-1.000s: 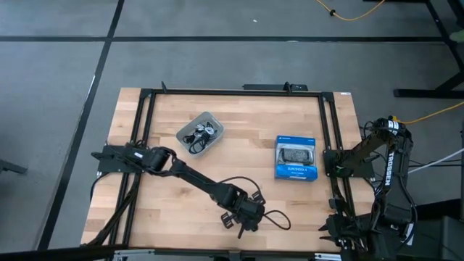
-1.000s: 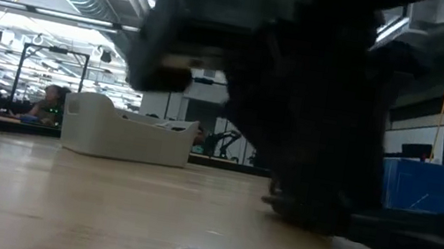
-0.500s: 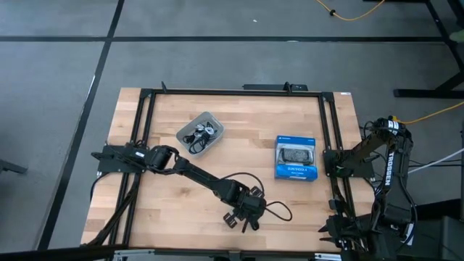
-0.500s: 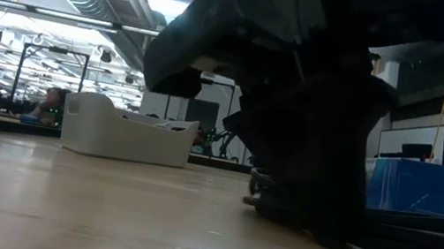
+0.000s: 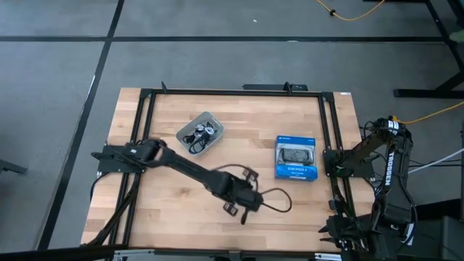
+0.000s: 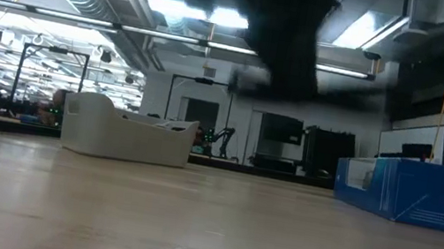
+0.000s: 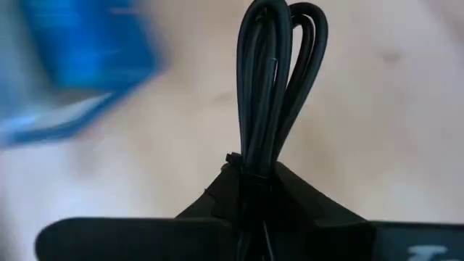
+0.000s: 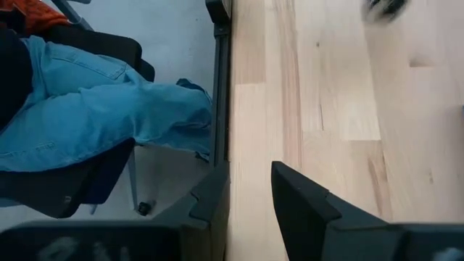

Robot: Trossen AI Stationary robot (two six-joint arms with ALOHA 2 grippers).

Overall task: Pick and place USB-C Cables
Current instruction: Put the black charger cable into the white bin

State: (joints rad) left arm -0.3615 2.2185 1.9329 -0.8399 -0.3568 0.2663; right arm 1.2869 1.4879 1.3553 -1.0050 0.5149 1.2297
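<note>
The left arm reaches from the table's (image 5: 167,210) left edge toward the middle of the near edge. Near the far-left corner sits the tray (image 5: 189,129), holding a small heap of coiled cables (image 5: 199,135), dark ones tangled together; the low view shows the tray (image 6: 126,134) as a pale tub far across the wood. The left gripper (image 5: 243,206) is off the table, with nothing of it touching the surface in the low view. Its fingers (image 7: 217,197) are closed on a black cable (image 7: 279,80), a tied bundle of loops standing up between them; from above, this cable (image 5: 279,203) trails to the right of the gripper as a loose loop. Further right, near the right edge, lies the blue box (image 5: 296,159), flat and apart from the cable. The right gripper (image 8: 246,199) waits over the table's near-right corner, fingers parted and holding nothing. In its wrist view a person's leg (image 8: 101,116) in jeans shows beside the table.
</note>
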